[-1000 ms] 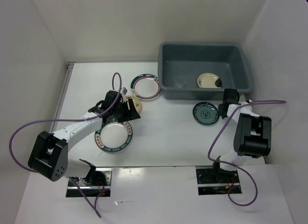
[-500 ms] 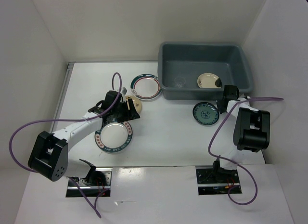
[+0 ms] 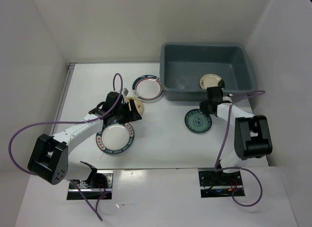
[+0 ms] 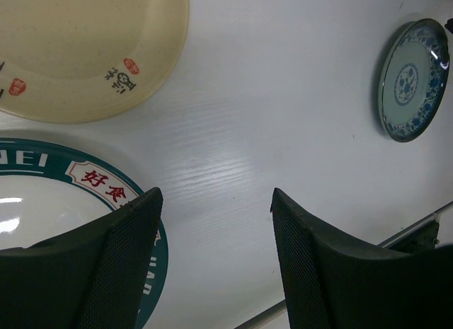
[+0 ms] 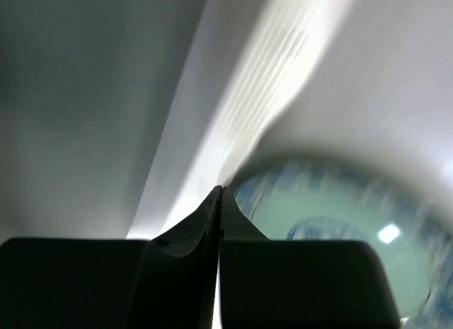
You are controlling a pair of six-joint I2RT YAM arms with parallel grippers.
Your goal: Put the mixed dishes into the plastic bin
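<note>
The left arm point(image 3: 78, 132) stretches forward, and the left gripper point(image 4: 214, 198) holds its fingers wide apart. The right gripper point(image 5: 219, 194) is pinched tight.

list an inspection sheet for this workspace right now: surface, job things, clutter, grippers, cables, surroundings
surface: white table, no spills seen
job's things: plastic bin at far right holds a beige plate and a clear cup; on the table lie the far white teal-rimmed plate, near white teal-rimmed plate, second beige plate and small teal patterned plate
clutter: nothing seen
grippers: left gripper open over the near plate's rim, empty; right gripper shut, tips at the teal plate's rim, contact cannot tell
cables: left purple cable and right purple cable loop off the arms
surroundings: white walls on three sides
</note>
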